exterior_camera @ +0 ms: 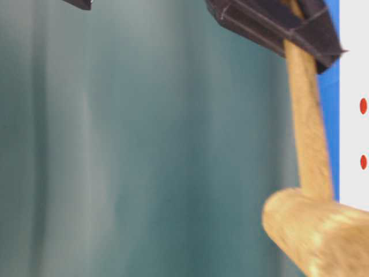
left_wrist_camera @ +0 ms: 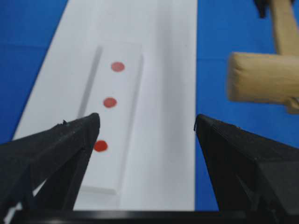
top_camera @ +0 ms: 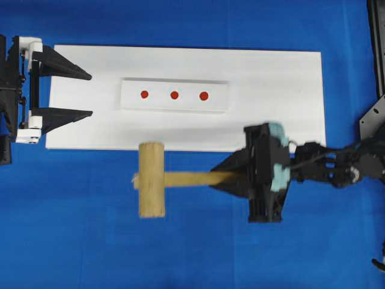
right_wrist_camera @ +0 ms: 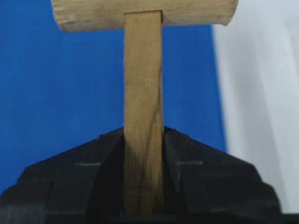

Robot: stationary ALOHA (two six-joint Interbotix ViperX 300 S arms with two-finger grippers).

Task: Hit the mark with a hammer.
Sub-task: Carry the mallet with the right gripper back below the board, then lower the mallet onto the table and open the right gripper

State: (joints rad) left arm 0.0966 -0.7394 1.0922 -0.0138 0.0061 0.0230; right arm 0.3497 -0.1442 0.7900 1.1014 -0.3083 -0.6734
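The hammer, a light wooden mallet, has its thick head [top_camera: 151, 179] over the blue cloth, its far end at the white board's front edge. Its flat handle [top_camera: 192, 179] runs right into my right gripper [top_camera: 227, 179], which is shut on it. The right wrist view shows the handle [right_wrist_camera: 142, 84] clamped between the black fingers [right_wrist_camera: 187, 163], with the head [right_wrist_camera: 142, 11] at the top. Three red marks [top_camera: 174, 95] sit in a row on a raised white strip [top_camera: 216, 103]. My left gripper [top_camera: 91, 94] stands open and empty at the board's left end, with the nearest mark [left_wrist_camera: 100, 146] some way ahead of its open fingers.
The white board [top_camera: 277, 90] lies on a blue cloth [top_camera: 90, 241]. The table-level view shows the hammer head [exterior_camera: 314, 231] close up, the right gripper [exterior_camera: 282, 29] on the handle above it, and two red marks [exterior_camera: 362, 105] at the right edge.
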